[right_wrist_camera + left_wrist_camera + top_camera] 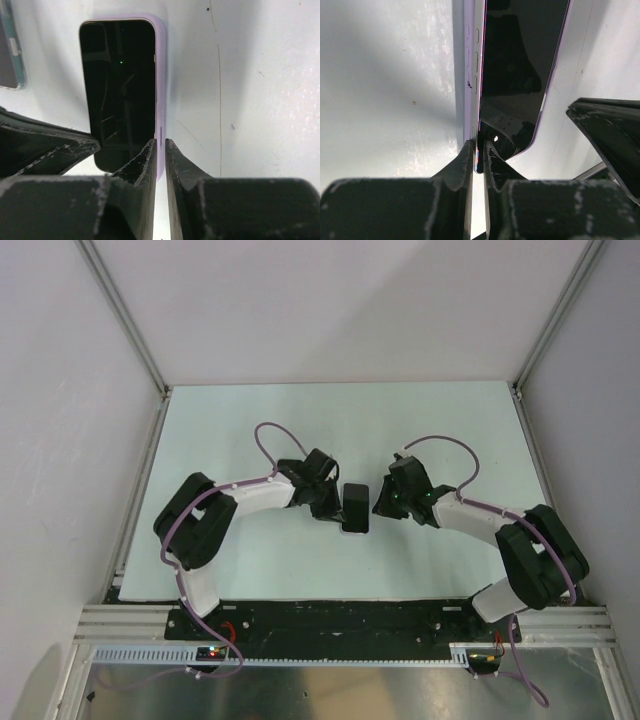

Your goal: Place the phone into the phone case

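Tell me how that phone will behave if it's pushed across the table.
The phone looks like a stiff flat slab, so it should slide rather than tip or roll. Its glossy face is probably slippery and might crack if squeezed.

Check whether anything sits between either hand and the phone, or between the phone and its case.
Nothing visible does. The left hand pinches the lavender rim of the phone case, and the phone appears to sit within that rim already.
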Tool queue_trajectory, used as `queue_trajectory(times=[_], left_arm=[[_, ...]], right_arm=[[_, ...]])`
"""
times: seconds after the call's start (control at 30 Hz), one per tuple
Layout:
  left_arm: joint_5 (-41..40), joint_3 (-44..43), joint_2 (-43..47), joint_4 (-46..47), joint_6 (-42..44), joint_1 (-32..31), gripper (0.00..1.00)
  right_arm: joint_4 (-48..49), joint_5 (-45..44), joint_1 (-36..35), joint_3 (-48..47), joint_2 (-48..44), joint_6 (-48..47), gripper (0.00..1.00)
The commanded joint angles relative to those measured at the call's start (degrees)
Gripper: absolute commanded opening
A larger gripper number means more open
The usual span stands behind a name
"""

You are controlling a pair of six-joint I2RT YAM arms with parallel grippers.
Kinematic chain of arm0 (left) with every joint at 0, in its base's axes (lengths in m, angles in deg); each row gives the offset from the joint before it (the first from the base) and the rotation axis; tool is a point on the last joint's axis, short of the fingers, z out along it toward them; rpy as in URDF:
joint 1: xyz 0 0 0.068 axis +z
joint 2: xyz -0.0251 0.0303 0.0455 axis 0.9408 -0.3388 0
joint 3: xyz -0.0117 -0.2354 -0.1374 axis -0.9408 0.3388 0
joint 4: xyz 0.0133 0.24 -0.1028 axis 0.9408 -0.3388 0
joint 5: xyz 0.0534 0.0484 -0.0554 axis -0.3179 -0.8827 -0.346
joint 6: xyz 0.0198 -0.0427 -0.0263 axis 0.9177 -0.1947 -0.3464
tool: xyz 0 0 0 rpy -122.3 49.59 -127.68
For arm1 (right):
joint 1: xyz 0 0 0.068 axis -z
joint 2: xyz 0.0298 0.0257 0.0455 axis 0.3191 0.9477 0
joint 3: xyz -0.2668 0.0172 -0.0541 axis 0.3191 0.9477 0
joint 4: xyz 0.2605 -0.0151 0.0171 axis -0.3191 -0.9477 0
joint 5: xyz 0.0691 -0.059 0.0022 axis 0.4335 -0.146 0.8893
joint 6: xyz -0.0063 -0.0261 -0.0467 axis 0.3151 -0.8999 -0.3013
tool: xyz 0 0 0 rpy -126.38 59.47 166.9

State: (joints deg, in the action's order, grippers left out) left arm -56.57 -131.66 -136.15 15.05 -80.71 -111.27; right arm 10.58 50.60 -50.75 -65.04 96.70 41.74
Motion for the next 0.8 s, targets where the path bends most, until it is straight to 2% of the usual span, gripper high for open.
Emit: queue_trajectory(times=[0.0, 0.2, 0.6, 0.7, 0.77], left_arm=[[-1.24, -1.09, -2.98, 2.18, -0.51, -1.18, 0.06], [-0.90, -1.70, -3.68, 2.18, -0.70, -1.69, 0.03], [-0.92, -3.56, -6.64, 2.20, -2.28, -4.68, 0.00], [-1.90, -3.27, -7.22, 2.19, -3.07, -5.23, 0.00], [-2.86, -2.61, -6.95, 2.22, -3.39, -5.35, 0.00]], right_arm=[[3.21, 1.64, 0.25, -1.27, 3.10, 2.93, 0.14], [5.33, 2.91, -0.64, -1.30, 7.34, 4.52, 0.10], [10.37, 6.20, -1.31, -1.32, 11.31, 5.63, 0.09], [10.24, 6.36, -1.02, -1.32, 11.05, 5.29, 0.11], [9.70, 6.13, -0.52, -1.27, 9.72, 4.75, 0.16]])
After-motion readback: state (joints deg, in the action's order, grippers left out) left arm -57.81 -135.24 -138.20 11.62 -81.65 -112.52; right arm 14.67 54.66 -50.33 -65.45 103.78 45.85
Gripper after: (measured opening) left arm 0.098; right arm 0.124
